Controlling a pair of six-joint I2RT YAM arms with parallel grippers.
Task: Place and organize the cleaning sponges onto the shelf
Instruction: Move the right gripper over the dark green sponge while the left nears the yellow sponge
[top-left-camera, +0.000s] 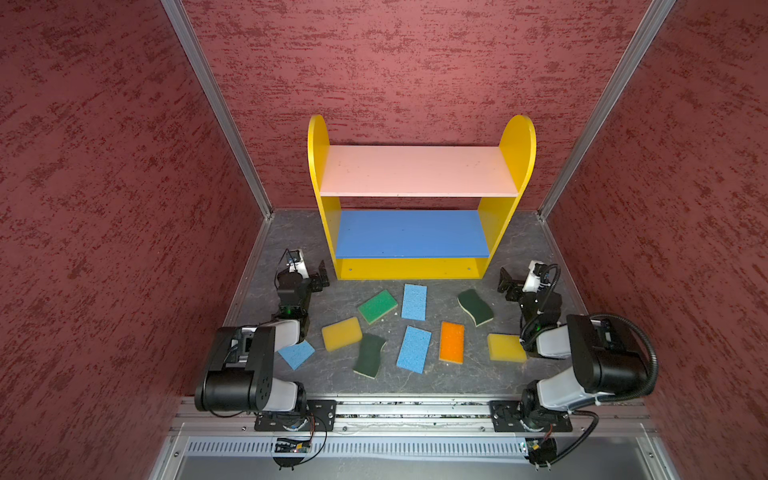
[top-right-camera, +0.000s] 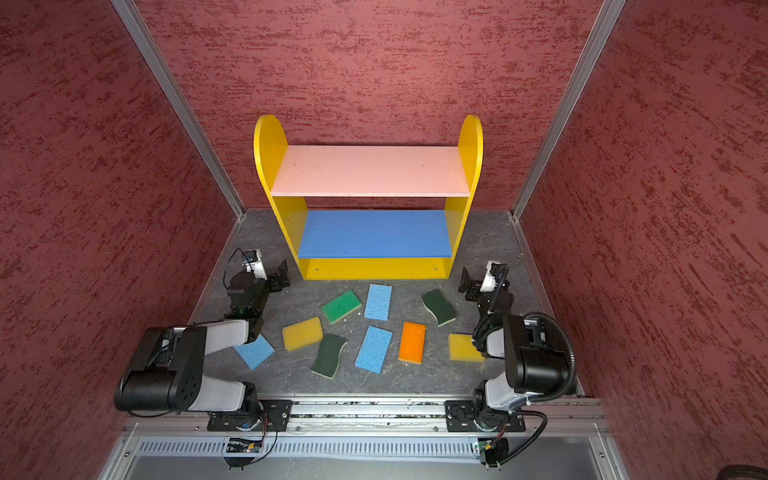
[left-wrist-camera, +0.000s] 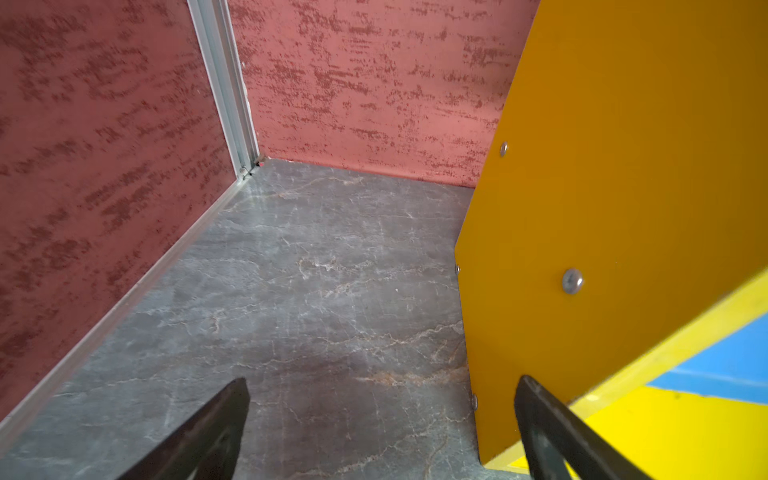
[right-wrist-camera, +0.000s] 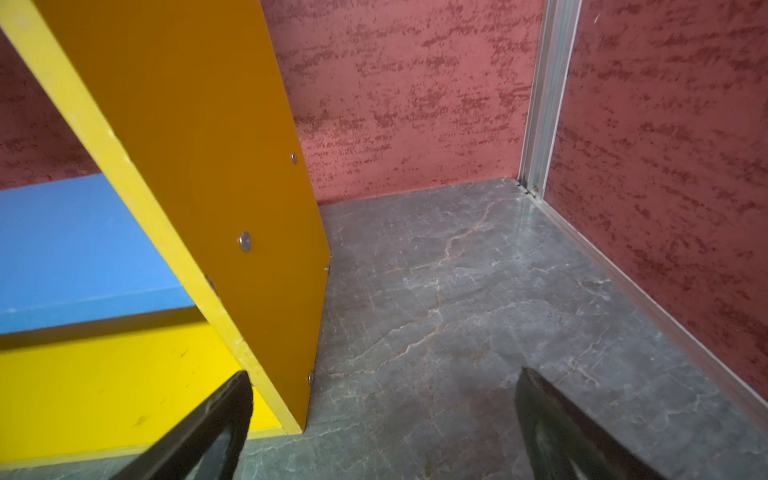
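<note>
Against the back wall of a red-walled booth stands the shelf (top-left-camera: 415, 170), its pink top board, blue middle board and yellow bottom board all bare. On the grey marbled floor (top-left-camera: 415, 384) in front of it, nine cleaning sponges (top-right-camera: 373, 348) lie scattered flat, none yet placed. Nearest the shelf are a bright green sponge (top-left-camera: 377, 306) and the far blue sponge (top-left-camera: 414, 302), with the right dark-green sponge (top-left-camera: 476, 306), wavy-edged, beside them. Closer to the arms' bases lie the left yellow sponge (top-left-camera: 341, 333), the near dark-green sponge (top-left-camera: 369, 355) just beside it, the middle blue sponge (top-left-camera: 413, 349), an orange sponge (top-left-camera: 451, 342), the right yellow sponge (top-left-camera: 505, 347) and the left blue sponge (top-left-camera: 296, 354). The left gripper (top-left-camera: 321, 276) hovers near the shelf's left side panel and the right gripper (top-left-camera: 508, 284) near its right panel. Both have their jaws spread wide and hold nothing, as the wrist views confirm. Several things look risky from here. Either arm, swinging toward the sponges, could clip a side panel and shove the shelf. The left blue sponge and the right yellow sponge are each partly covered by an arm, possibly pinned beneath it, though that is hard to tell, so a moving arm might drag them. The thin blue sponges, lying flat, may slip from a pinch. The left yellow and near dark-green pair sit so close that one could be nudged while the other is taken.
</note>
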